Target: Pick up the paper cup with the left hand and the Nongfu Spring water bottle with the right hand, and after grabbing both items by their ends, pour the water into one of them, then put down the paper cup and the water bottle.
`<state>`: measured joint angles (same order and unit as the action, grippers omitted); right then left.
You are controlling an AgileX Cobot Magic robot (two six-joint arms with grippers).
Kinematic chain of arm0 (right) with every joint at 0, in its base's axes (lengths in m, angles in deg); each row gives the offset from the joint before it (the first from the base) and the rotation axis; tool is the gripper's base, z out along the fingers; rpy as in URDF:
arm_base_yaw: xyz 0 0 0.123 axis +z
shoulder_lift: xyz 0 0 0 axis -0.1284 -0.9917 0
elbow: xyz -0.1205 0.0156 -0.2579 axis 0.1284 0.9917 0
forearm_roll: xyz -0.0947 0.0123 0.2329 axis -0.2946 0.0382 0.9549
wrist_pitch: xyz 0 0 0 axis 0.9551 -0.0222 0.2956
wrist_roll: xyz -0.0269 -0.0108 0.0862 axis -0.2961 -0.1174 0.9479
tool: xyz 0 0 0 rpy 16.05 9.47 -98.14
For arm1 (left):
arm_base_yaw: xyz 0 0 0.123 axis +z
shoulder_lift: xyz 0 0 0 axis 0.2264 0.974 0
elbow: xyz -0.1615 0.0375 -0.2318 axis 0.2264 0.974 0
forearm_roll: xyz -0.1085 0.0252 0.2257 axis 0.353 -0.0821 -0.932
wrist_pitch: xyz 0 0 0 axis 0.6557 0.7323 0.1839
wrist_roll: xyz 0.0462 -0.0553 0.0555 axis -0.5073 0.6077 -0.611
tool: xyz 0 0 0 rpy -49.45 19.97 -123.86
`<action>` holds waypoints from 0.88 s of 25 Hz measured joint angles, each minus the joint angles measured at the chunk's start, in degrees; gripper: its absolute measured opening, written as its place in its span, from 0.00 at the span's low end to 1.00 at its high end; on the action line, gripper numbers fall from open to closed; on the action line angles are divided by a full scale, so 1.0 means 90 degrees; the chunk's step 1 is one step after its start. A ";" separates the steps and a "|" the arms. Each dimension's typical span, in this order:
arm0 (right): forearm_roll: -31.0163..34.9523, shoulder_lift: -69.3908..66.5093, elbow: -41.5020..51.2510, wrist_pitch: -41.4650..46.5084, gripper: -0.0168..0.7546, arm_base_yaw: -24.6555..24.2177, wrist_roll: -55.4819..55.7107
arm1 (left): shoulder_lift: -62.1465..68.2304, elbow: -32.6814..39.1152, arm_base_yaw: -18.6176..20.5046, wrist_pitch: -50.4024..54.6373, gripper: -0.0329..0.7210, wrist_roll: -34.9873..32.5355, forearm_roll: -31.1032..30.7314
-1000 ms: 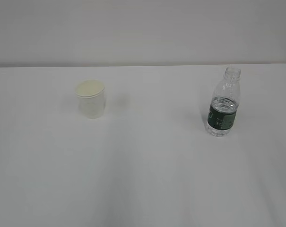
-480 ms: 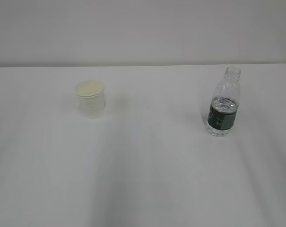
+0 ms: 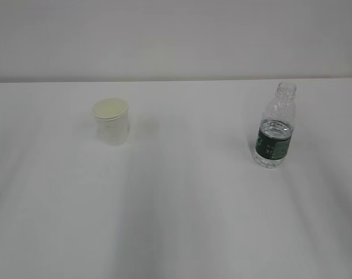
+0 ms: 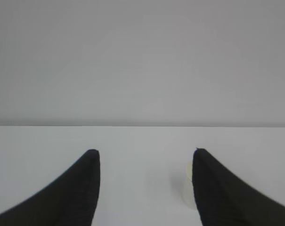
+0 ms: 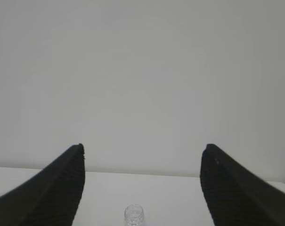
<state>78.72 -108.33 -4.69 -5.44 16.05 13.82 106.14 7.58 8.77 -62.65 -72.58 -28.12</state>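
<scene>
So the paper cup (image 3: 112, 121) is sitting upright on the white table (image 3: 181, 209), over at roughly 10 o'clock from the middle of the exterior view, and the Nongfu Spring water bottle (image 3: 274, 127) stands upright at about 3 o'clock, well apart from the cup. The bottle has no cap on, dark green label around the middle, and the water (image 3: 275, 129) inside comes up to about the top edge of that label. Neither arm shows up in the exterior shot at all. In the left wrist view the left hand (image 4: 146, 153) has its two black fingers (image 4: 83, 188) spread apart with nothing between them, just bare table and the pale wall (image 4: 142, 61) behind; a sliver of the cup (image 4: 188, 186) peeks out right beside the inner edge of the finger on the right, down around 5 o'clock in that view. In the right wrist view the right hand (image 5: 143, 148) is spread even wider, also holding nothing, and the bottle's open threaded neck (image 5: 134, 215) pokes up at 6 o'clock, sitting between the two fingers but farther off, not touching either one.
</scene>
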 joint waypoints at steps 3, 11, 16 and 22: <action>-0.0149 -0.0421 0.0016 -0.0340 0.76 0.0000 0.0000 | 0.0502 0.0000 -0.0067 -0.0441 0.63 0.0000 0.0000; -0.0188 -0.1402 0.0715 -0.2008 0.76 0.0000 0.0199 | 0.1721 0.0152 -0.0488 -0.1771 0.63 0.0000 0.0000; -0.0188 -0.1760 0.1212 -0.2859 0.76 0.0000 0.0267 | 0.2206 0.0522 -0.0662 -0.2884 0.63 0.0000 0.0018; -0.0188 -0.2199 0.1902 -0.4052 0.76 0.0000 0.0438 | 0.2764 0.1500 -0.0926 -0.4550 0.61 0.0000 0.0116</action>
<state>77.03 -128.12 12.43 -41.91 16.05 17.77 131.02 21.08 0.44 -103.60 -72.58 -27.08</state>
